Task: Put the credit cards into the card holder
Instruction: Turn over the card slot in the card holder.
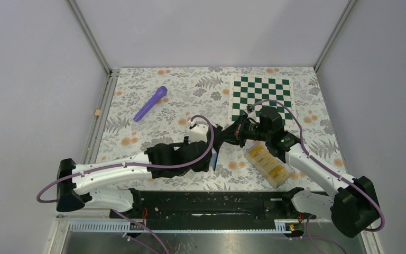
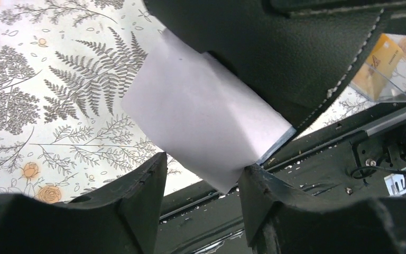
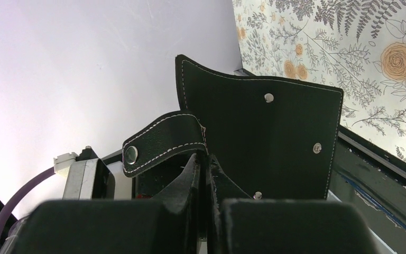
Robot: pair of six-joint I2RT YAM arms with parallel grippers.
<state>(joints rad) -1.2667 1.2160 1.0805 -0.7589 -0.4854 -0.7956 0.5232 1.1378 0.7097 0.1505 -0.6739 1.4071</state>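
The card holder (image 3: 259, 132) is a black wallet with a snap tab (image 3: 158, 143), held up above the table. My right gripper (image 3: 206, 164) is shut on its leather edge; in the top view this gripper (image 1: 227, 133) is at the table's middle. In the left wrist view the wallet's black cover (image 2: 275, 47) fills the top. A pale glossy pocket flap (image 2: 201, 116) hangs from it, down between my left fingers. My left gripper (image 2: 203, 180) is open, with the flap's corner against its right finger (image 2: 275, 206). The yellow credit cards (image 1: 267, 161) lie in a clear box (image 2: 386, 79).
A purple stick-shaped object (image 1: 150, 103) lies at the back left. A green and white chessboard (image 1: 260, 98) lies at the back right. A small wooden block (image 1: 97, 112) sits at the left edge. The black base rail (image 1: 211, 203) runs along the near edge.
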